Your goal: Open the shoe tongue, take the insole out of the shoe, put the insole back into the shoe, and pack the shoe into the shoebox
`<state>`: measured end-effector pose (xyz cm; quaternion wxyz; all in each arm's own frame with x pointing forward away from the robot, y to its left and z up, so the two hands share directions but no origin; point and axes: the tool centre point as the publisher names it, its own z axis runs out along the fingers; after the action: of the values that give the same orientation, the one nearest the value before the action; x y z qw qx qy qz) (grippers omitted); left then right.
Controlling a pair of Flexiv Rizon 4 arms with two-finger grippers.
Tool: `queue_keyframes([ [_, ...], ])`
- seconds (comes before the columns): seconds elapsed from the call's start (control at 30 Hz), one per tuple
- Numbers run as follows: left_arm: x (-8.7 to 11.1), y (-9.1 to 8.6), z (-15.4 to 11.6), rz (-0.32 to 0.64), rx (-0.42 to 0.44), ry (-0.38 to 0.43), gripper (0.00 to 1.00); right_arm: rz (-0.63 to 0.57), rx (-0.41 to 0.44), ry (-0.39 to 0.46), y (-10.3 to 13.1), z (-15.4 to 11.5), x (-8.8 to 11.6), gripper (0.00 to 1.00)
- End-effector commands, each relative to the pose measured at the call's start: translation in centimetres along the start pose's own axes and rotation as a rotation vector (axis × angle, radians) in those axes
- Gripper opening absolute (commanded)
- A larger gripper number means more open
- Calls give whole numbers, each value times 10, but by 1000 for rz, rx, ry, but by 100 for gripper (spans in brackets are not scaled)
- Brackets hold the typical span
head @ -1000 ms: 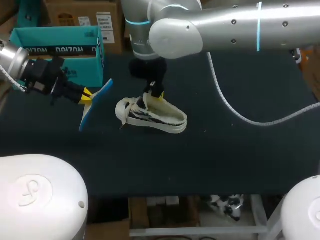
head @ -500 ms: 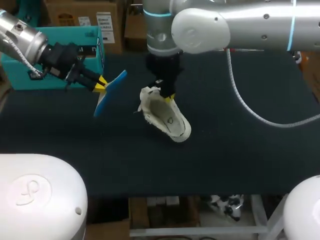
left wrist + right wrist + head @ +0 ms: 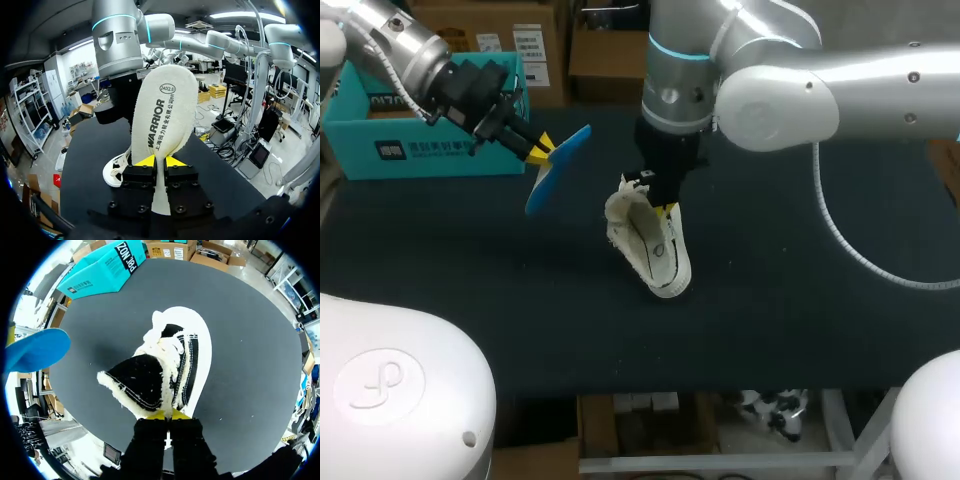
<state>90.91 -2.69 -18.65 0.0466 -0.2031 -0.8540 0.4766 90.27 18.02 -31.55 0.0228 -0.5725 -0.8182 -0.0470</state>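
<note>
Insole [image 3: 558, 170]: out of the shoe [image 3: 650, 245] and clear of the tabletop [image 3: 800, 300]. It is held in the air between the shoebox [image 3: 430, 150] and the shoe, apart from both. The left pincer [image 3: 159, 161] is pressed onto its narrow end, one finger on each face, with the broad end pointing away. The blue face shows from above and the pale printed face is turned toward the wrist camera. Judgement: it is gripped by the end so that the free length can be fed into the shoe's opening.

Shoe: near the middle of the tabletop, tilted, with its opening turned up toward the head camera. The right pincer [image 3: 165, 415] comes down from above with its fingers nearly together, pinching the fleece-edged black flap of the upper, apparently the tongue. Judgement: this grip steadies the shoe and keeps its mouth open for re-insertion.

Shoebox: at the tabletop's far left, well apart from the shoe. Packing has not yet begun.
</note>
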Motion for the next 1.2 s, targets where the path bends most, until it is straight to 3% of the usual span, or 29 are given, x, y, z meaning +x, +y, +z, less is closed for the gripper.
queue_keyframes([
  [0.03,-9,8,2,-1,17,111,0,4,-105,24,-1,10,-11,0],
  [0.4,-8,9,5,7,49,134,0,30,-89,9,-3,6,-28,0],
  [0.47,-6,7,7,18,63,143,0,33,-89,9,-6,6,-29,35],
  [0.53,-4,4,10,33,70,151,0,43,-94,8,-10,5,-30,100],
  [0.7,0,-9,17,70,81,168,0,66,-104,1,-22,-5,-31,100],
  [0.87,7,-22,28,132,152,214,0,96,-138,-11,-42,-22,-41,100],
  [0.97,10,-45,49,94,98,179,0,96,-138,-11,-42,-22,-41,100],
  [1.2,10,-45,49,94,98,179,0,96,-138,-11,-42,-22,-41,100],
])
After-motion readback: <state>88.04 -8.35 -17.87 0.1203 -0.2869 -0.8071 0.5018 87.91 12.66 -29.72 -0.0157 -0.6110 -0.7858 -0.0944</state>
